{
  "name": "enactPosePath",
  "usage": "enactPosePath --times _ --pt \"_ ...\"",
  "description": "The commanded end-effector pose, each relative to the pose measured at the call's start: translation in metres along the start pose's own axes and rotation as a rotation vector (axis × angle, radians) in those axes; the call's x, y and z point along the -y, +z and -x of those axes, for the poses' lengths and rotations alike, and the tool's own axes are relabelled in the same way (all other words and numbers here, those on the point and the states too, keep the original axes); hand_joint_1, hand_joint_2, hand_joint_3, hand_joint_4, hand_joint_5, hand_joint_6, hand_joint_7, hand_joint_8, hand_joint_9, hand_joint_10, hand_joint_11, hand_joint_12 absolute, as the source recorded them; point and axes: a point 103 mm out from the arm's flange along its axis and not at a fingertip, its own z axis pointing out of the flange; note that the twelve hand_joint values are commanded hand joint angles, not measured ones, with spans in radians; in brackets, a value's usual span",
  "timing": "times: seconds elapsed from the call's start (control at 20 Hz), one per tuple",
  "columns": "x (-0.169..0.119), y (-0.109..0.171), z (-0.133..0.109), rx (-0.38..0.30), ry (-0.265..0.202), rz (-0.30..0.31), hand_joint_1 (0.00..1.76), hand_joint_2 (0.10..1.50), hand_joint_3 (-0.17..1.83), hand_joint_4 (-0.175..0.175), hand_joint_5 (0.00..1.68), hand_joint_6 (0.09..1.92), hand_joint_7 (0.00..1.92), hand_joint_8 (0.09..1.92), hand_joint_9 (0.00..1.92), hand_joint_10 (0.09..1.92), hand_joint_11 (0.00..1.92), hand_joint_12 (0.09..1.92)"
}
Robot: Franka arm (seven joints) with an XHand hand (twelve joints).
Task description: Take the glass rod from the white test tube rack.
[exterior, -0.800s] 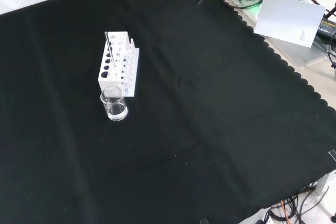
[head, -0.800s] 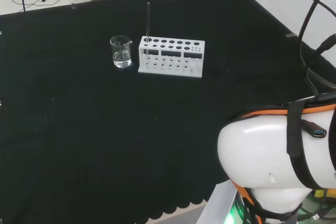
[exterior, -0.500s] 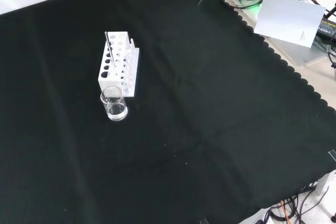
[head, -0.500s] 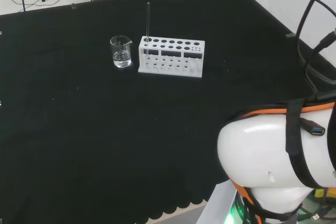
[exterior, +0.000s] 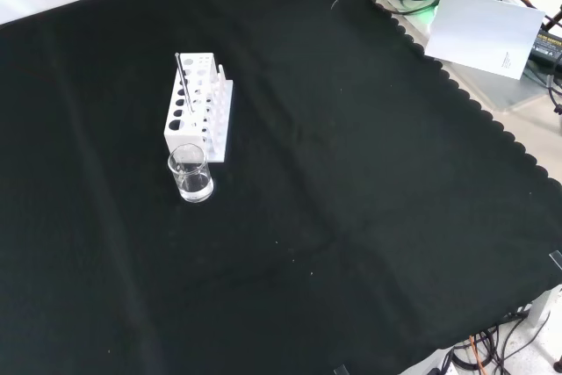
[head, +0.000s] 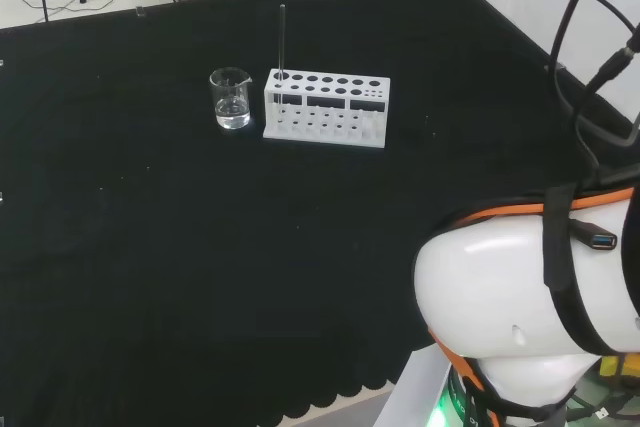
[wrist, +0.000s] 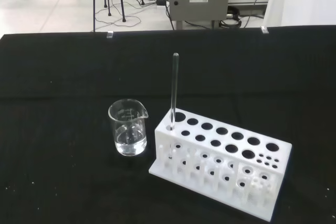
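Near the lower right of the head view bulges the arm's smooth white link. Farther, upper left on matte black cloth, a thin glass rod stands upright in the white test tube rack's left end hole, beside a clear beaker holding a little liquid. Whether the hand is spread or closed cannot be told.
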Motion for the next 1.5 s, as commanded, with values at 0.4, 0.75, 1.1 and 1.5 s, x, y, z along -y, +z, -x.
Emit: enactPosePath --times 0.4,0.75,1.1,1.5 --pt "-0.084 0.009 -0.003 -0.03 -0.049 0.008 0.65 0.88 0.46 -0.135 0.04 0.09 0.0 0.78 0.1 0.96 0.0 1.41" --pt "-0.127 0.028 0.0 -0.049 -0.067 -0.018 0.64 0.88 0.48 -0.138 0.07 0.09 0.06 0.89 0.24 0.98 0.0 1.47" --pt "-0.161 0.049 0.005 -0.051 -0.075 -0.033 0.63 0.88 0.49 -0.142 0.09 0.09 0.1 0.92 0.34 0.95 0.03 1.49" --pt "-0.187 0.086 0.008 -0.072 -0.093 -0.095 0.62 0.89 0.5 -0.156 0.15 0.09 0.23 0.95 0.49 0.91 0.09 1.48"
